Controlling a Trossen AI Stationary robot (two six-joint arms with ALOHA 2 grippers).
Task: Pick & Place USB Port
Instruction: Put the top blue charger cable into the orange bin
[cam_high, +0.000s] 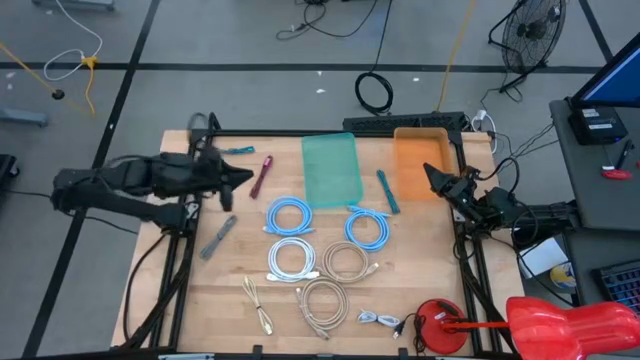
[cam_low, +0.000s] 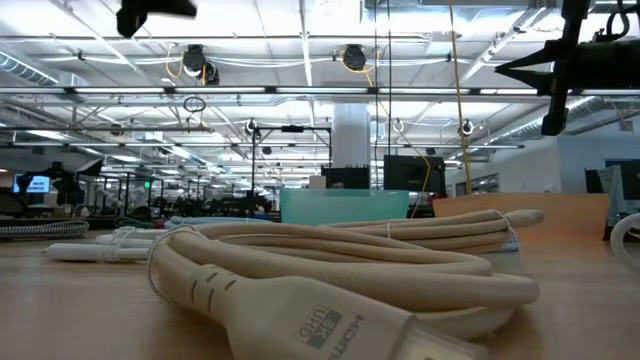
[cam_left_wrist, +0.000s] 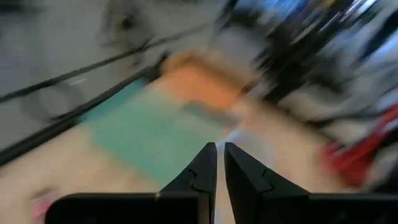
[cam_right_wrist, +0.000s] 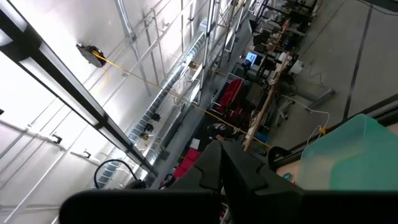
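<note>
Left wrist view blurred; green tray (cam_left_wrist: 143, 134), prob.

Most of the clutter sits mid-table: the blue cable coils (cam_high: 290, 215) and (cam_high: 367, 228), white coil (cam_high: 291, 258) and beige coils (cam_high: 347, 262), (cam_high: 323, 302) pack the centre down toward 6 o'clock. The green bin (cam_high: 331, 168) and orange bin (cam_high: 420, 160) block 12 to 1. There's bare wood at the 7–8 o'clock corner of the table (cam_high: 185, 305), plus a thin lane along the 4 o'clock side. The red stand (cam_high: 440, 325) crowds 5 o'clock.
</note>
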